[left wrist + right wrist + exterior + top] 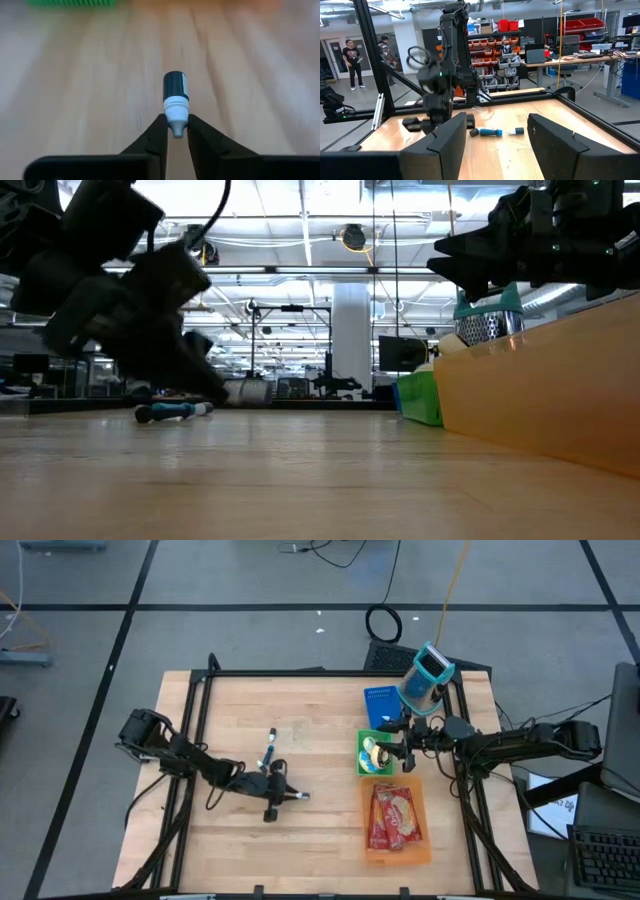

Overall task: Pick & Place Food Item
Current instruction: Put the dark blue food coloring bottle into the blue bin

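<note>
The left claw (176, 134) has closed narrowly on a small dark bottle (175, 97) mid-bench, lifted just off the table; the right claw (495, 145) hangs wide near the orange tray (397, 852).

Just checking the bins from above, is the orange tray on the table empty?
No: in the high view the orange tray holds red food packets lying flat inside it.

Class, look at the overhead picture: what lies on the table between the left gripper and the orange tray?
Nothing: in the high view, only bare wooden table separates the left gripper, holding a small bottle, from the orange tray.
</note>
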You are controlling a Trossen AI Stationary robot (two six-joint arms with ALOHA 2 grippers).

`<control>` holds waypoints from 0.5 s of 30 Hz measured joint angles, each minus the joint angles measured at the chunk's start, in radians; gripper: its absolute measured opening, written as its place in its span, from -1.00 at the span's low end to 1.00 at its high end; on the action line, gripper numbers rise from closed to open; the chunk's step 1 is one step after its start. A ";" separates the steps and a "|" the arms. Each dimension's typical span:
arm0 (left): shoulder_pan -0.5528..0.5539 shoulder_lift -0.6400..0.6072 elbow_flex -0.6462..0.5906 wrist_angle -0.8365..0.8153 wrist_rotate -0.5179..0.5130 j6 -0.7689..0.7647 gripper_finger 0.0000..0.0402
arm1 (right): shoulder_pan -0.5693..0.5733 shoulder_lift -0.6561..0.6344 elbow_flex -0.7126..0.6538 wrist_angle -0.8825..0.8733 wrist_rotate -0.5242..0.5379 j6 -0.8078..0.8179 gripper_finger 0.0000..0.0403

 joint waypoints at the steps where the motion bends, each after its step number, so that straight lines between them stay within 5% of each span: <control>1: 0.004 -0.010 0.000 0.024 -0.003 0.003 -0.74 | 0.000 0.000 0.000 -0.003 0.000 0.000 -0.01; 11: 0.076 -0.160 0.010 0.123 -0.022 -0.118 -0.74 | 0.046 0.001 0.000 -0.015 0.011 -0.085 -0.01; 15: 0.113 -0.203 0.050 0.128 -0.008 -0.260 -0.81 | 0.118 0.013 0.004 -0.013 0.138 -0.171 -0.01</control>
